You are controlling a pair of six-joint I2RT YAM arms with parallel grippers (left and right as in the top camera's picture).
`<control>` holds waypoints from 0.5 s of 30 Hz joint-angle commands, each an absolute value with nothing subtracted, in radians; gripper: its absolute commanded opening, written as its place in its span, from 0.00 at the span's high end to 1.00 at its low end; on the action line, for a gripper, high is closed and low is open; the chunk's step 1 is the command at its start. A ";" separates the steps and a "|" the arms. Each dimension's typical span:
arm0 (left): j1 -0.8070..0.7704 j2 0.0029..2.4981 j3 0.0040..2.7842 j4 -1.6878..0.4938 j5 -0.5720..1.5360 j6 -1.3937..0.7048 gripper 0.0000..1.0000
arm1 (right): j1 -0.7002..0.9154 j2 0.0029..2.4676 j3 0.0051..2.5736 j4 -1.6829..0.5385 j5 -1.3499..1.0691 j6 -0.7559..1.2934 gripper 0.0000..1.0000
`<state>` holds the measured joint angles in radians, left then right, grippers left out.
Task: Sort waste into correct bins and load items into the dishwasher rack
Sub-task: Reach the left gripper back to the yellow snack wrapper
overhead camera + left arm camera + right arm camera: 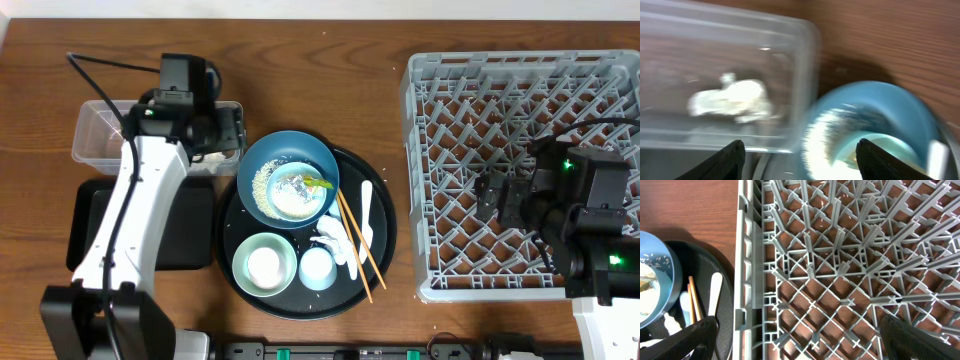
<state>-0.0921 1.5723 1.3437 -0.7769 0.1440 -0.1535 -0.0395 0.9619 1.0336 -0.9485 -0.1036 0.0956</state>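
Tissue (735,97) lies in the clear tub (805,65), but the left gripper (800,155), spread empty, could clip the blue bowl (890,100) and scatter rice (262,188); the right gripper (797,330) hangs spread over the rack (747,255).

The lattice rack (460,130) is light grey, the big bowl (300,146) blue, the small bowl (243,255) pale green.

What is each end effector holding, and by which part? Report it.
Nothing. Left end effector open over the clear tub with tissue inside; right end effector open over the rack.
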 commanded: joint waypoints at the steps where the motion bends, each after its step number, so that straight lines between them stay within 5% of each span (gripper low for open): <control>1: -0.159 1.572 1.358 -0.778 0.265 -0.155 0.23 | -0.030 0.962 1.052 -0.946 -0.101 0.096 0.01; 15: -0.348 1.588 1.345 -0.867 0.339 -0.251 0.17 | -0.030 0.962 1.052 -0.953 -0.101 0.096 0.01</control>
<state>-0.3302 1.5749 1.3441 -0.8558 0.3157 -0.2100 -0.0395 0.9619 1.0336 -0.9527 -0.1036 0.0956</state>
